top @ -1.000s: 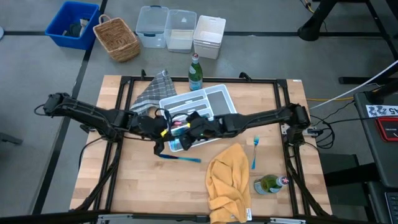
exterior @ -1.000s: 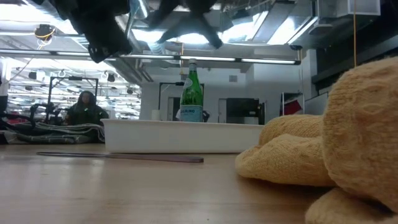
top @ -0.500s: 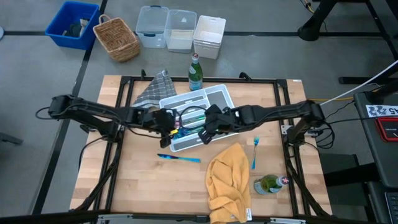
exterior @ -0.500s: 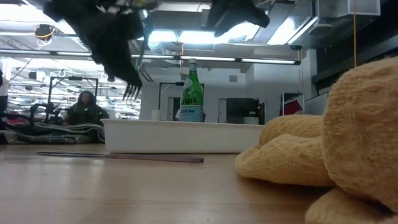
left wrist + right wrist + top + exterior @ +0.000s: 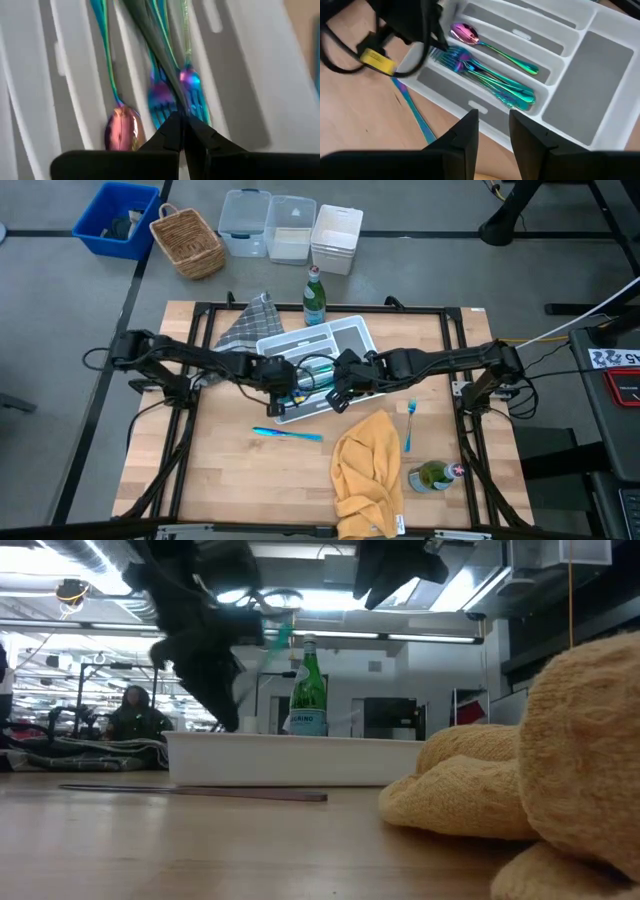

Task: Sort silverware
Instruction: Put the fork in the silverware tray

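The left gripper (image 5: 183, 131), clenched, seemingly on a fork (image 5: 192, 95), hangs over the white tray (image 5: 580, 65); just beside it the right gripper (image 5: 493, 131) is released.

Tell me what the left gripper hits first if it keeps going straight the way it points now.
Most likely the forks lying in the white tray: the left gripper, shut, points down at their heads in that compartment. Depth is unclear; it may already be at them.
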Tool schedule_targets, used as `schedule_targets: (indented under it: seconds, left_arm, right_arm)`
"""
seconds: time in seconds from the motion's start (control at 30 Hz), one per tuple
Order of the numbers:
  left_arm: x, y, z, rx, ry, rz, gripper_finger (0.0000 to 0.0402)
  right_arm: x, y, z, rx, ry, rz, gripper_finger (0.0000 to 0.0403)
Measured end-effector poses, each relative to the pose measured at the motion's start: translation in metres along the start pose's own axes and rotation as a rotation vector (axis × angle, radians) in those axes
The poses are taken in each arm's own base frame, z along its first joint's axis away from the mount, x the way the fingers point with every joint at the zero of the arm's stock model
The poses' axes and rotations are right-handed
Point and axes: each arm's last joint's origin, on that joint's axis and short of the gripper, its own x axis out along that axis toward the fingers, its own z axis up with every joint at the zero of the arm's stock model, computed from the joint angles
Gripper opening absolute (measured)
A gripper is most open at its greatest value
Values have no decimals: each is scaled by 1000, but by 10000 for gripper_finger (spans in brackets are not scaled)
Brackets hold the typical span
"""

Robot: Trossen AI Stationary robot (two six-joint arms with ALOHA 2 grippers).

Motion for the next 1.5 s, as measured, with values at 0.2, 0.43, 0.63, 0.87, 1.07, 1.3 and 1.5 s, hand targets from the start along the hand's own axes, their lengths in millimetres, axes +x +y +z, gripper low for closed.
schedule_targets:
  seconds: [0.2, 0.43, 0.63, 0.87, 1.07, 1.3, 1.5]
  left_arm:
    - [16, -2, 12, 33, 38, -4, 1]
    - [18, 1, 12, 29, 53, -2, 11]
    - [18, 1, 12, 29, 57, 2, 8]
    - [18, 1, 12, 23, 52, 2, 15]
    - [18, 1, 12, -28, 51, 4, 28]
    - [18, 1, 13, -80, 50, 7, 51]
    - [17, 1, 13, -96, 48, 6, 77]
  right_arm:
    - [0, -2, -2, -28, 19, -18, 111]
    - [0, -3, -4, -37, 35, -34, 111]
    - [0, -3, -3, -65, 36, -33, 111]
    - [0, -3, -4, -84, 37, -32, 111]
    - [0, -2, -4, -86, 68, -1, 111]
    - [0, -3, -8, -91, 146, 35, 111]
    - [0, -4, -11, -93, 201, 57, 111]
